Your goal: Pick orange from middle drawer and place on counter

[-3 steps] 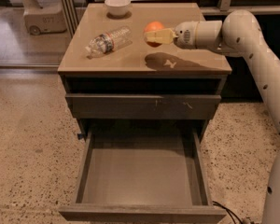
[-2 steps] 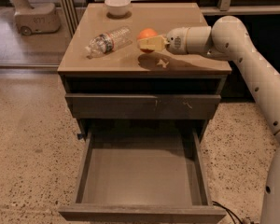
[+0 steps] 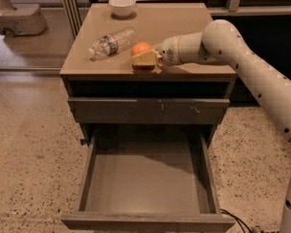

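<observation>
The orange [image 3: 140,47] is small and round and sits between the pale fingers [image 3: 144,62] of my gripper [image 3: 142,55], low over the front middle of the tan counter [image 3: 184,28]. The gripper is shut on the orange. I cannot tell whether the orange touches the counter. My white arm [image 3: 242,62] reaches in from the right. The middle drawer [image 3: 145,178] is pulled fully out below, with its flat dark bottom bare.
A clear plastic bottle [image 3: 111,41] lies on its side on the counter just left of the orange. A white bowl [image 3: 122,5] stands at the counter's back. A closed drawer front [image 3: 148,109] with pale scratches is above the open drawer. Speckled floor surrounds the cabinet.
My gripper has moved left and down with the orange, from above the counter's right side to low over its front middle.
</observation>
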`<state>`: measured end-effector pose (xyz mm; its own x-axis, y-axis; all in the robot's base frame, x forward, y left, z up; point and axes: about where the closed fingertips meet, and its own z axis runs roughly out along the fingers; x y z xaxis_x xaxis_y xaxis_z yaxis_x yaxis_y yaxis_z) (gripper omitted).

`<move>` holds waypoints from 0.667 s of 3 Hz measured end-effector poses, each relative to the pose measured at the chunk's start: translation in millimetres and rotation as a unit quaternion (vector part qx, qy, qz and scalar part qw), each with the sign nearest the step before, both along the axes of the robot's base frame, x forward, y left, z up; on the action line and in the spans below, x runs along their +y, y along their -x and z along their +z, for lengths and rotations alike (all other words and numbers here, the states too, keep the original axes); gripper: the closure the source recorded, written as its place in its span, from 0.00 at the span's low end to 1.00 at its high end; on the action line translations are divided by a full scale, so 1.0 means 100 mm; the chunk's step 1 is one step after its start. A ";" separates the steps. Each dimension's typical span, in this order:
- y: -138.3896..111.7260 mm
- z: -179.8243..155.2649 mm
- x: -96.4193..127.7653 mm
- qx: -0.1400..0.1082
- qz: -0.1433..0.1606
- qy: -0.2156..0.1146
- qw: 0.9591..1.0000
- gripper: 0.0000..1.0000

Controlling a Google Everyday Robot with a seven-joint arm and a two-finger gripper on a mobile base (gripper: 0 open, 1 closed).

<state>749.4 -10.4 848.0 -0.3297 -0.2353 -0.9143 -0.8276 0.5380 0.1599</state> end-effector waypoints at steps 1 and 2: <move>0.06 -0.06 0.07 -0.007 0.004 0.023 1.000 1.00; -0.02 -0.11 -0.02 0.024 -0.011 -0.020 0.999 0.82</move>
<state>751.5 -12.8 837.2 -0.3781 -0.1912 -0.9058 -0.8069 0.5477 0.2213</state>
